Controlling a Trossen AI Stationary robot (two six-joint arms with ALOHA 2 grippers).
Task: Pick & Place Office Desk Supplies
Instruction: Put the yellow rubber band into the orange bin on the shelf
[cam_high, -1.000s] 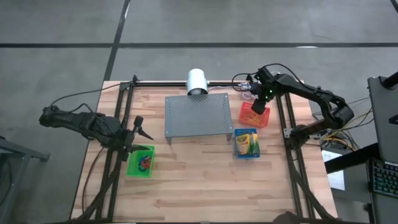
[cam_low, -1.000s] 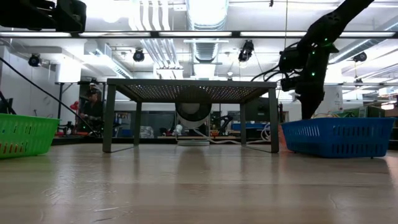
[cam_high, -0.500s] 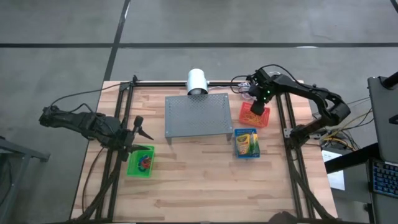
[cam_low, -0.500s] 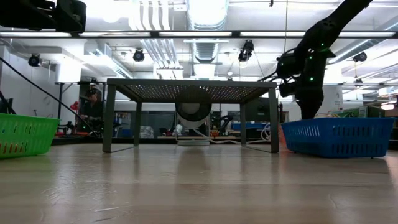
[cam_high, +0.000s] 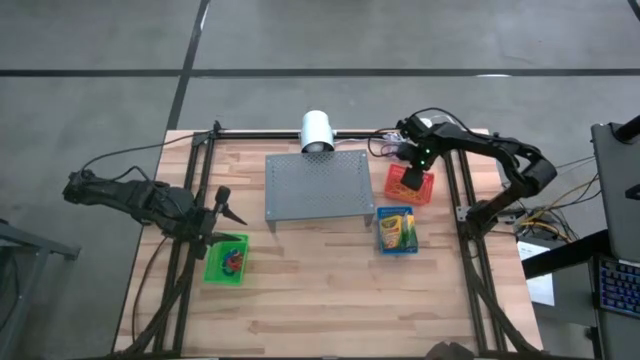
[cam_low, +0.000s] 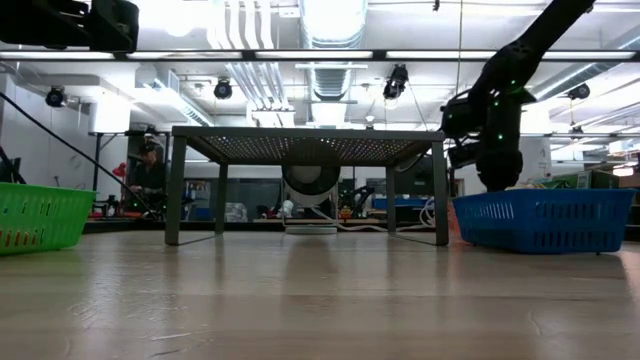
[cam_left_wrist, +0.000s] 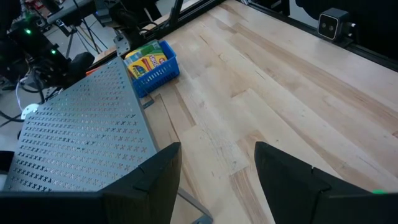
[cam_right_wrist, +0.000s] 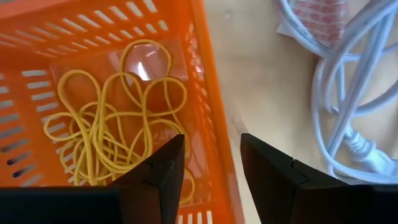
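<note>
So my right end effector (cam_right_wrist: 208, 168) is hanging over the red basket (cam_high: 411, 185) at the far right of the tabletop (cam_high: 330, 290), and compared with a second ago it's been moving mostly down, onto the basket's rim. Fingers are parted a moderate amount with the basket's side wall between them; through the wrist camera I'm looking straight down at it, with the tangle of yellowish rubber bands (cam_right_wrist: 112, 130) lying on the basket floor just to one side of that wall and some white cables (cam_right_wrist: 348, 93) on the bare wood to the other.

What that means, I reckon: I'm lined up over the basket's wall, either to go down for a grab or having just let something go, and I honestly can't say which from this.

Working outward, the crayon box (cam_high: 397, 229) is sitting in the blue basket (cam_high: 396, 246) just in front of the red one. The grey perforated stand (cam_high: 316, 187) is in the middle. My left end effector (cam_high: 224, 207) is parked half open and empty above the green basket (cam_high: 227, 260) over on the left, which has the little red and blue bands (cam_high: 232, 261) in it.
</note>
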